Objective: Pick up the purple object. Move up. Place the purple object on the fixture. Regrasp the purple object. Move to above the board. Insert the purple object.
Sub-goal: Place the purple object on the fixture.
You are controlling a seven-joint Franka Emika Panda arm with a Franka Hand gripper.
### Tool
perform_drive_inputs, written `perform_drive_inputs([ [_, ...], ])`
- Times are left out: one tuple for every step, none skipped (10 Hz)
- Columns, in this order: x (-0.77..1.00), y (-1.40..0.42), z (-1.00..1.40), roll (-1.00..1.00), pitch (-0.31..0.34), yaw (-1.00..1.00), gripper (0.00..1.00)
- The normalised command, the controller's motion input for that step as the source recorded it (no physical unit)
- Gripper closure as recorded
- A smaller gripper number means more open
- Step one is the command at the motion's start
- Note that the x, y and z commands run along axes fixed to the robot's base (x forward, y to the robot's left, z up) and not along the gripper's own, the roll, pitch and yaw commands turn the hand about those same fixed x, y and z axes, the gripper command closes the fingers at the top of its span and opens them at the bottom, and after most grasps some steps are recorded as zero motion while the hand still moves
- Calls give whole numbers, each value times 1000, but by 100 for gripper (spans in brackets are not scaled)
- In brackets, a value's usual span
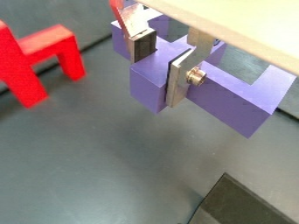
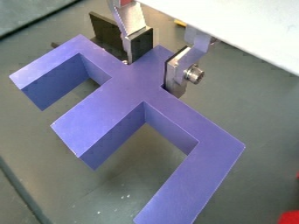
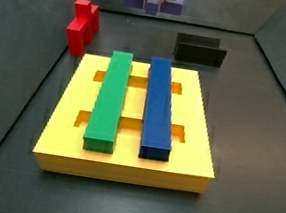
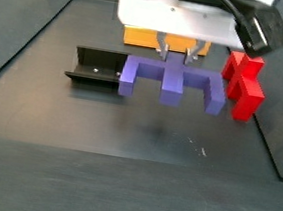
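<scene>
The gripper (image 4: 177, 54) is hanging in the upper middle of a side view, its silver fingers (image 2: 179, 73) clamped on the centre stub of the purple object (image 4: 171, 82), which is hanging below it clear of the floor, to judge from the shadow underneath. In both wrist views the dark pads are pressing flat against opposite faces of the stub, with the block's arms spreading out on either side. The fixture (image 4: 96, 67) is sitting just to the left of the purple object in that side view, close beside it but apart, and the red block (image 4: 245, 86) is standing just to the right. In the other side view the board (image 3: 69, 120) is filling the middle of the frame, carrying the green bar (image 3: 108, 96) and the blue bar (image 3: 162, 103), well apart from the gripper at the top edge. The purple object looks like rigid, smooth plastic, probably light; its flat-sided stub seems the surest hold, though a slick surface could let it swivel under a light squeeze.
</scene>
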Motion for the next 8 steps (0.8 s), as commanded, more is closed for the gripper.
perform_drive_inputs([
  [611, -277, 243, -757, 597, 149, 100],
  [551, -389, 206, -937, 569, 157, 100],
  [614, -406, 214, -931, 497, 129, 100],
  [660, -397, 143, -923, 409, 106, 100],
  [663, -371, 117, -991, 389, 77, 100],
  [660, -326, 80, -1000, 349, 43, 100],
  [646, -294, 57, -1000, 260, 69, 100],
  [651, -231, 0, -1000, 140, 40, 100],
])
